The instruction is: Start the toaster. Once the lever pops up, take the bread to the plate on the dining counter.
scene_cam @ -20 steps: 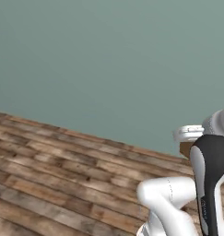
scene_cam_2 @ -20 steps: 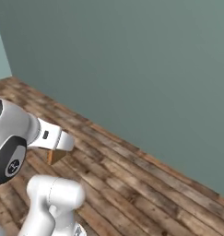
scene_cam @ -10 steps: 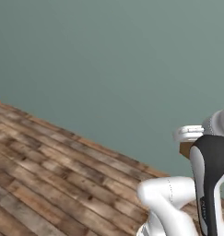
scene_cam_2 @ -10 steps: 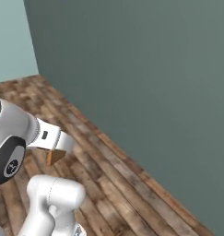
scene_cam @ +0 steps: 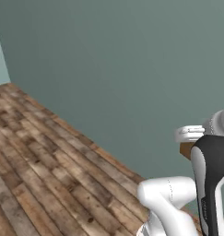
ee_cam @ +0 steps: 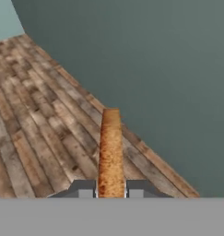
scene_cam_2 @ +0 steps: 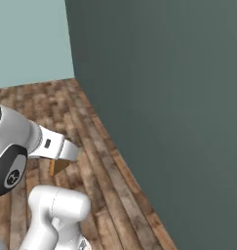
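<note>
Apart from a round brand logo on the arm, no brand, label or readable writing appears anywhere; a small dark mark on the white hand in the right base view is too small to read. The gripper (ee_cam: pixel 111 191) is closed on the bread (ee_cam: pixel 110 152), its two dark fingertips (ee_cam: pixel 84 188) pressing the thin slice from both sides. In the hand view the bread is seen edge-on, so its broad faces are hidden and its lower end is cut off between the fingertips. In the left base view only a brown corner of the bread (scene_cam: pixel 187 150) shows beside the arm; in the right base view a brown corner (scene_cam_2: pixel 57 166) shows below the hand. Under it lies the wooden plank floor (scene_cam: pixel 44 175), and the dark teal wall (scene_cam_2: pixel 168 97) stands near on the far side.
</note>
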You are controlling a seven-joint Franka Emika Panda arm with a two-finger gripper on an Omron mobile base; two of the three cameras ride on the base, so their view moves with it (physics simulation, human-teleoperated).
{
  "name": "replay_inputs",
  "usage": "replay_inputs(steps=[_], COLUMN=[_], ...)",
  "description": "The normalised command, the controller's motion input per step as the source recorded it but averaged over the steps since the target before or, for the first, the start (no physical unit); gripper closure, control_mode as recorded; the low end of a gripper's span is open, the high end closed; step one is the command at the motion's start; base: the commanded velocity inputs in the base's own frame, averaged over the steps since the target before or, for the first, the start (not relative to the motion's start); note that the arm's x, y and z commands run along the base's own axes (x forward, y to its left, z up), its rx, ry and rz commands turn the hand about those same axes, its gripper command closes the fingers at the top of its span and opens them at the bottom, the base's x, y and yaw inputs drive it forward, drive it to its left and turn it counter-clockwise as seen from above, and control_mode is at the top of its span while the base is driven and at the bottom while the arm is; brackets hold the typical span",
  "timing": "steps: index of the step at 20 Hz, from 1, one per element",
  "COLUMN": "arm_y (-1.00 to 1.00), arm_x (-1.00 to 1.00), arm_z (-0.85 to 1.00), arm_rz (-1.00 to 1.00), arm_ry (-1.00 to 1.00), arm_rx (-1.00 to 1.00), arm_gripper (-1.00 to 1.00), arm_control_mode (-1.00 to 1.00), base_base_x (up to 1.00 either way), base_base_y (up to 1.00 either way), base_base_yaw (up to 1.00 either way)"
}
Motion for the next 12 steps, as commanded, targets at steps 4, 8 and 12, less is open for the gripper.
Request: replay_inputs(steps=[4, 8, 12], arm_y=[0.00, 0.00, 0.00], arm_x=[0.00, 0.00, 0.00], arm_z=[0.00, 0.00, 0.00], arm_rz=[0.00, 0.00, 0.00], arm_ry=[0.00, 0.00, 0.00], arm_rx=[0.00, 0.00, 0.00], arm_gripper=[1.00, 1.00, 1.00], arm_control_mode=[1.00, 1.00, 1.00], base_base_x=[1.00, 1.00, 1.00], base_base_y=[-0.35, -0.28, -0.28], base_base_yaw=[0.52, 0.55, 0.52])
